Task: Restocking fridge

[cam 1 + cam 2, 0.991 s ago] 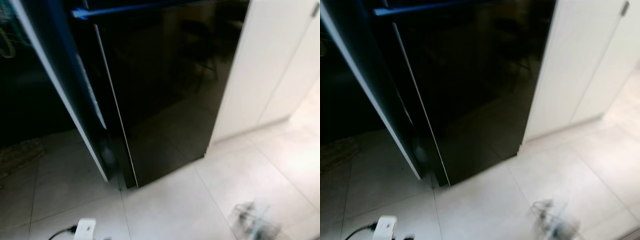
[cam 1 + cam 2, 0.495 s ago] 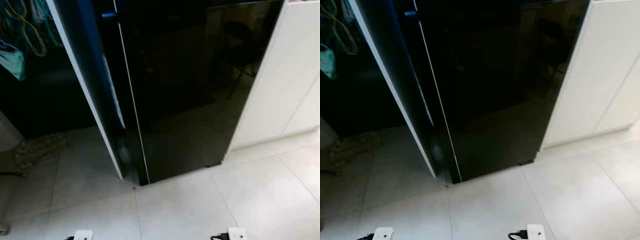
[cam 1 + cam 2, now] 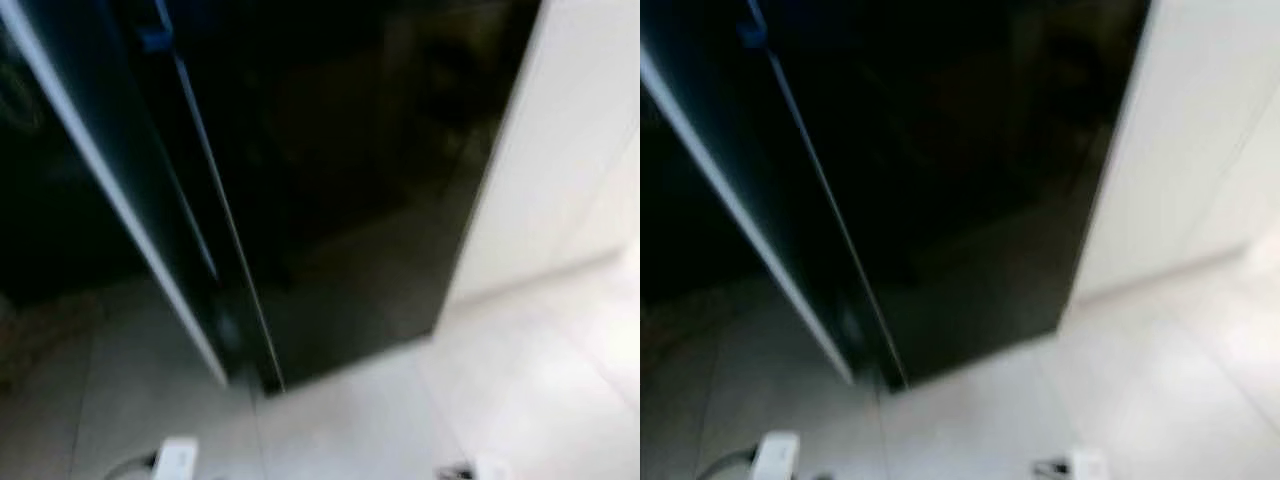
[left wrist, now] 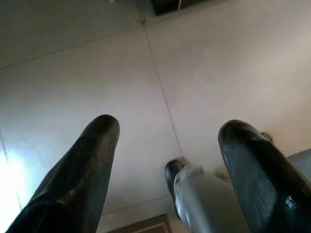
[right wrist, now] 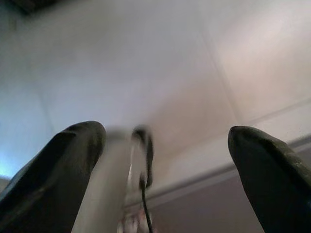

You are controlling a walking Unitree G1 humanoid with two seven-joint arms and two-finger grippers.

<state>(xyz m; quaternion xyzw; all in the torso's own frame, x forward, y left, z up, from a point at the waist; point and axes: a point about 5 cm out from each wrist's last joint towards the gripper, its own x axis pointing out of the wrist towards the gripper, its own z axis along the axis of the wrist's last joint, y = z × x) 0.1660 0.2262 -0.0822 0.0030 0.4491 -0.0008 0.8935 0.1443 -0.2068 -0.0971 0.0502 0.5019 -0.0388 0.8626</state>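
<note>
A tall black glossy fridge stands before me, blurred. Its door is shut. A panel stands on the left, pale edge toward me, and the space behind it is too dark to read. My left gripper hangs over the pale floor tiles, open, with nothing between its fingers. My right gripper is likewise open and empty above the floor.
White cabinet fronts adjoin the fridge on the right. Pale floor tiles run from the fridge's foot toward me. Two small white blocks with black cables, parts of my own grippers, show at the bottom edge. My own grey leg shows under the left gripper.
The whole picture has shifted and gone blurry, so the head camera has moved. The fridge and its shut door stand as before.
</note>
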